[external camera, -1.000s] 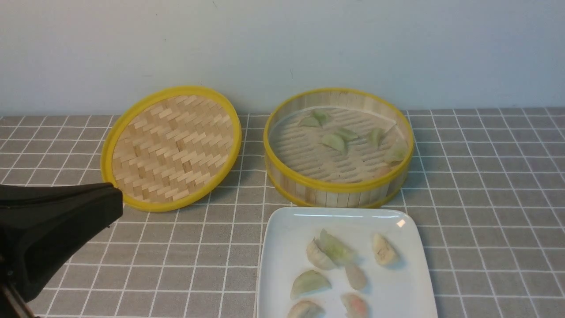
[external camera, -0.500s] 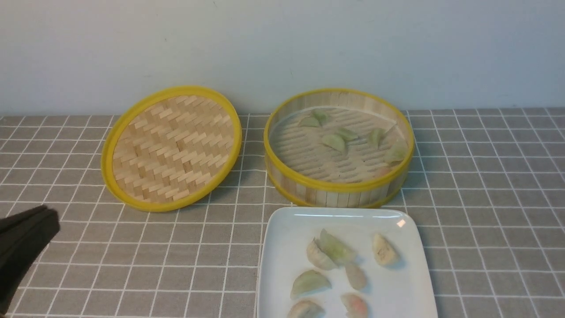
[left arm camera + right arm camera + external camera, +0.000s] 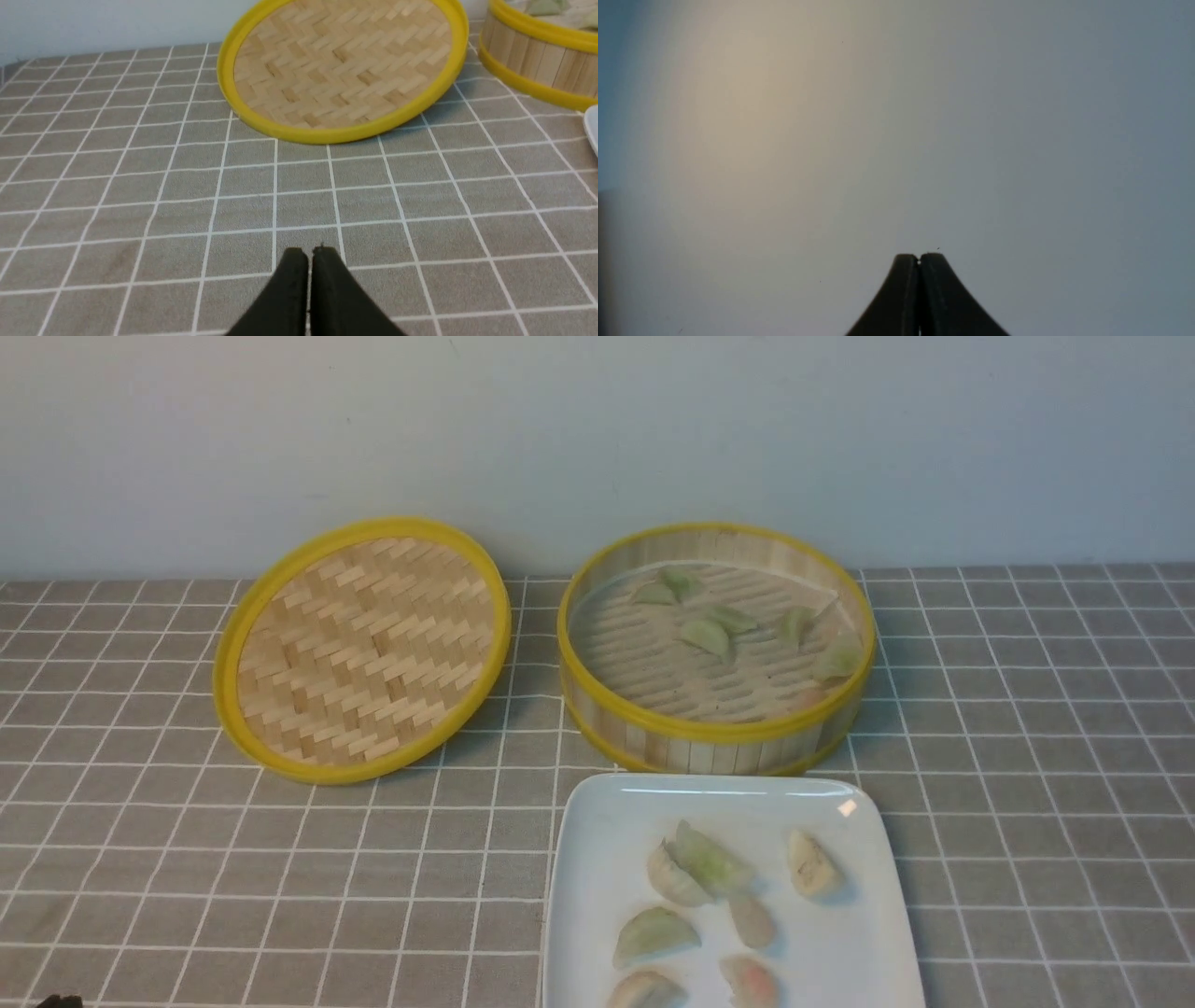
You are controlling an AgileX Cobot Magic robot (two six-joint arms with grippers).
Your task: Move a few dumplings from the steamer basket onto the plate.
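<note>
Pointing across the grey checked tablecloth (image 3: pixel 140 186), the left gripper (image 3: pixel 308 254) has its jaws pressed together with nothing between them.
- Woven yellow-rimmed lid (image 3: pixel 345 70) lies straight ahead of that gripper, well apart from the fingertips.
- Steamer basket (image 3: pixel 717 728) sits ahead of the left gripper and off to its right, beyond the lid. It is just beside the lid, with a gap between the two rims.
- Plate (image 3: pixel 597 821) is to the left gripper's right and nearer than the basket. Its far edge is just beside the basket's front wall, and its near edge is cut off in the front view.
- Seven dumplings (image 3: pixel 709 861) are on the plate, two of them overlapping near the middle, the others apart.
- Several more, mostly pale green, lie on the basket floor, mainly on the side away from the left gripper.
- Right gripper (image 3: pixel 919 256) has its jaws together and is empty.
- Its camera sees only a blurred pale surface, so I cannot tell where the basket or plate lie relative to it.
</note>
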